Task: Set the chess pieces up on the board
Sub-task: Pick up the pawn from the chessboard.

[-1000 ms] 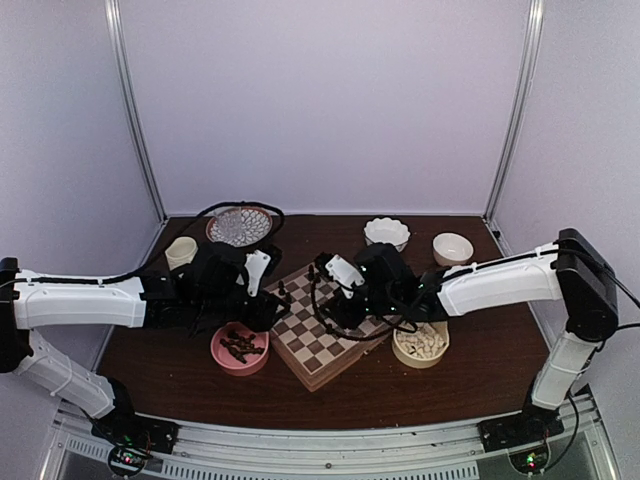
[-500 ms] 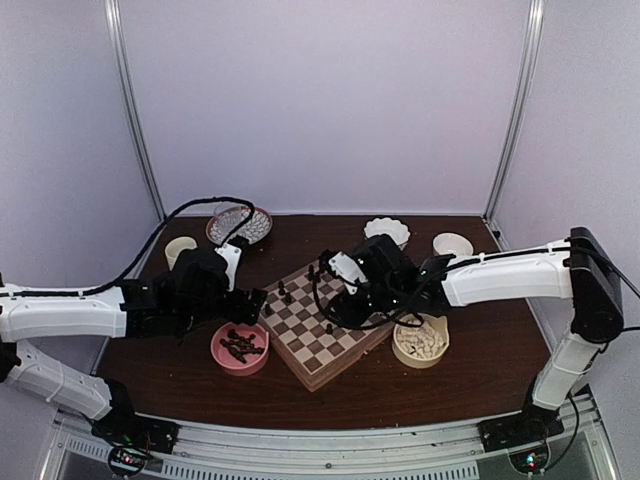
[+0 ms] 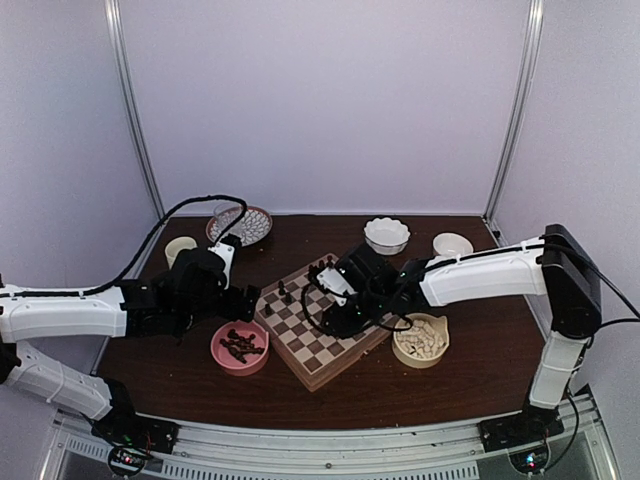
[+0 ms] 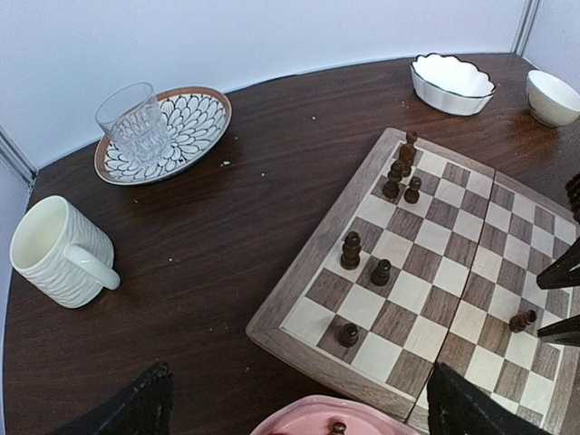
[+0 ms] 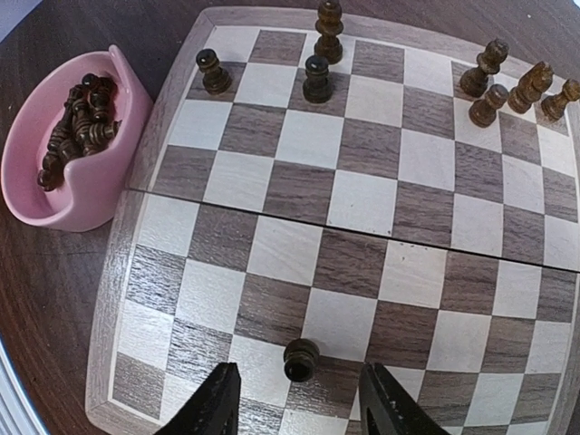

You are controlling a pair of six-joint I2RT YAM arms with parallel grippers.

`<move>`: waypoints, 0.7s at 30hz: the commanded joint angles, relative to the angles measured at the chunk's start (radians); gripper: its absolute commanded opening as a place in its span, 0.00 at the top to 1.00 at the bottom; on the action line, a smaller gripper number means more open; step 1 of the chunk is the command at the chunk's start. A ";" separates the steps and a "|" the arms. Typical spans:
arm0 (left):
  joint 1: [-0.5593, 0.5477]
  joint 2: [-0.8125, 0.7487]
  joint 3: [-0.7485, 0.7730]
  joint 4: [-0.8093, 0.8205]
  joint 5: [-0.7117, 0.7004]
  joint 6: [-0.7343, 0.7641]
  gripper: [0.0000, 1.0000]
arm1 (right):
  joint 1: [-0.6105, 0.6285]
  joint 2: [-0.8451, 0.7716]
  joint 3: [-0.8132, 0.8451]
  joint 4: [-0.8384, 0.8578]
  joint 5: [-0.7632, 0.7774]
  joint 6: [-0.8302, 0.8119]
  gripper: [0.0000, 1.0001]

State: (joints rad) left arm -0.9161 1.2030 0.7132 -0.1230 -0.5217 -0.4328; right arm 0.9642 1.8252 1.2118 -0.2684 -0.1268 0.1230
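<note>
The chessboard [image 3: 312,362] lies at an angle in the middle of the table. Several dark brown pieces stand along its far-left side [image 4: 351,249], with a cluster at the far corner [image 5: 489,83]. My right gripper [image 5: 299,394] is open low over the board [image 5: 127,272], and a dark pawn [image 5: 301,359] stands free between its fingertips. My left gripper [image 4: 297,385] is open and empty, above the table by the board's left corner [image 4: 272,331] and the pink bowl [image 4: 331,422]. That bowl [image 5: 54,195] holds several dark pieces [image 5: 77,127].
A tan bowl [image 3: 421,340] of cream pieces sits right of the board. A cream mug [image 4: 54,249], a patterned plate [image 4: 195,122] with a glass [image 4: 136,122], a scalloped white bowl [image 4: 451,82] and a small white bowl [image 4: 553,95] stand at the back.
My left gripper has drawn back to the left, off the board's edge. My right gripper has shifted a little nearer and lower over the board.
</note>
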 commanded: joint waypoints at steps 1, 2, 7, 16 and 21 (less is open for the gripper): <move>0.005 -0.011 0.001 0.034 0.006 -0.011 0.03 | 0.005 0.034 0.037 -0.030 -0.014 0.013 0.54; 0.005 -0.009 0.001 0.035 0.008 -0.011 0.03 | 0.006 0.041 0.040 -0.033 -0.009 0.015 0.55; 0.005 0.000 0.008 0.034 0.021 -0.007 0.03 | 0.006 0.060 0.046 -0.025 0.004 0.023 0.63; 0.005 0.013 0.018 0.029 0.035 -0.005 0.03 | 0.005 0.089 0.062 -0.031 0.005 0.021 0.81; 0.005 0.012 0.019 0.026 0.036 -0.004 0.03 | 0.004 0.076 0.053 -0.022 0.028 0.021 0.91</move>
State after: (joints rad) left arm -0.9161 1.2098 0.7132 -0.1242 -0.4942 -0.4328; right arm 0.9646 1.9038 1.2465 -0.2955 -0.1318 0.1425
